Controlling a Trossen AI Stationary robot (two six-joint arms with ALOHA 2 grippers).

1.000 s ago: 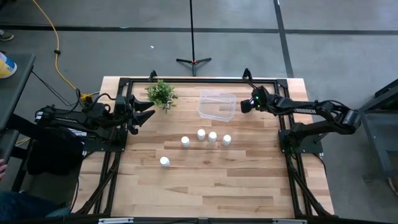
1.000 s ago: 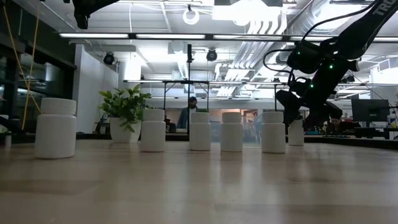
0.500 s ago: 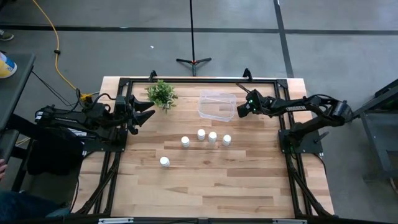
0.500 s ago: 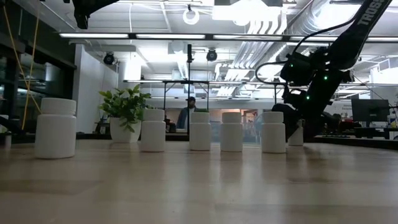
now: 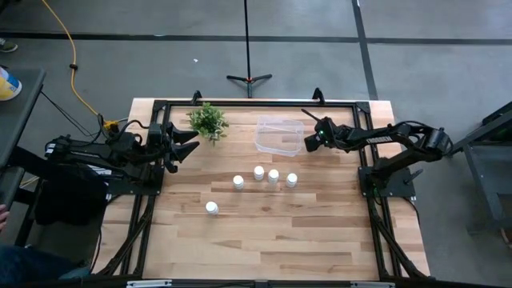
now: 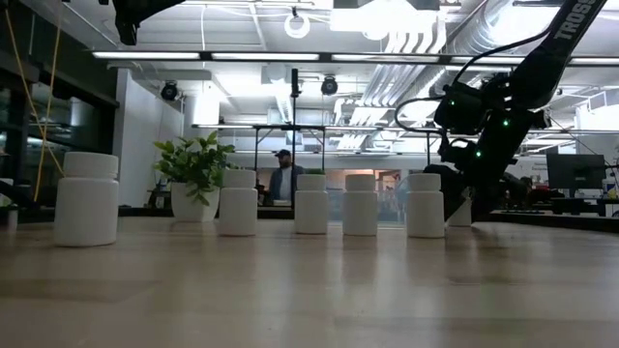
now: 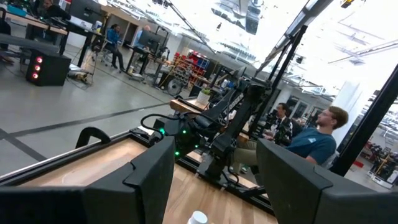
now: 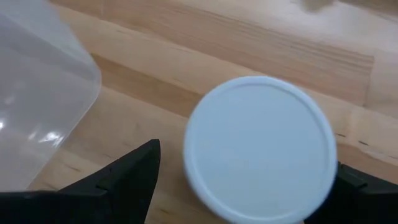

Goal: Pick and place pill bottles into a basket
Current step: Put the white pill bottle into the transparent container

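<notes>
High: R gripper (image 5: 307, 142) sits just beside the basket (image 5: 279, 135), L gripper (image 5: 190, 144) waits near the plant (image 5: 208, 120), w/ five bottles (image 5: 258, 173) on the table (image 5: 280, 240) below the basket. Low: bottles in a row, R arm low behind the rightmost one. R wrist: fingers (image 8: 124, 177) spread apart either side of a sixth bottle's cap (image 8: 260, 146), not clamped, basket wall close by; L wrist: fingers apart.
</notes>
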